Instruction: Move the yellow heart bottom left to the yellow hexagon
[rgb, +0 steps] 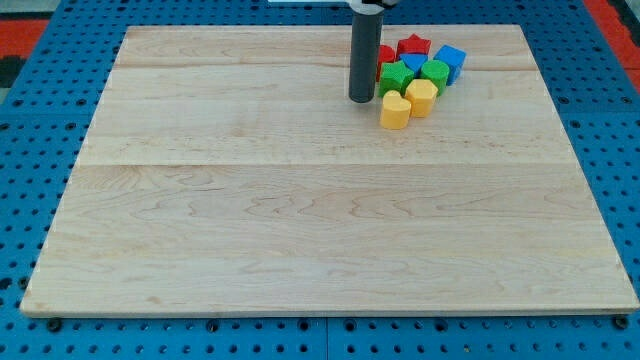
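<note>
The yellow heart (395, 111) lies on the wooden board (300, 220) near the view's top, touching the yellow hexagon (421, 97) at its lower left. My tip (361, 99) stands just left of the yellow heart, apart from it by a small gap. Behind them sits a tight cluster: a green block (395, 77), another green block (435, 73), a red star (413, 46), a blue block (451, 60), a second blue block (413, 63) and a red block (385, 55) partly hidden by the rod.
The board lies on a blue pegboard surface (40, 120). The board's top edge runs just behind the cluster.
</note>
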